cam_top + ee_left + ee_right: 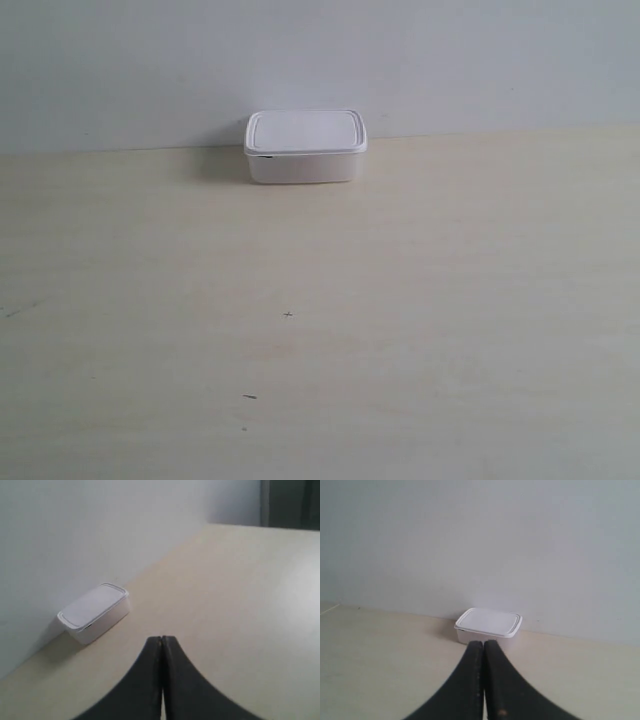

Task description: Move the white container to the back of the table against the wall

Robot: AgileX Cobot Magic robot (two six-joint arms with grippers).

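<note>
The white container [304, 146] stands lid-on at the far edge of the cream table [320, 330], against the pale wall [320, 60]. No arm shows in the exterior view. In the left wrist view the container [95, 612] lies well beyond my left gripper [161, 639], whose dark fingers are pressed together with nothing between them. In the right wrist view the container [489, 625] sits well beyond the tips of my right gripper [483, 643], which is shut and empty; tips and box do not touch.
A few tiny dark specks [288, 315] mark the tabletop. In the left wrist view the table's end and a dark vertical panel [290, 502] appear at the far corner beside the wall [100, 530].
</note>
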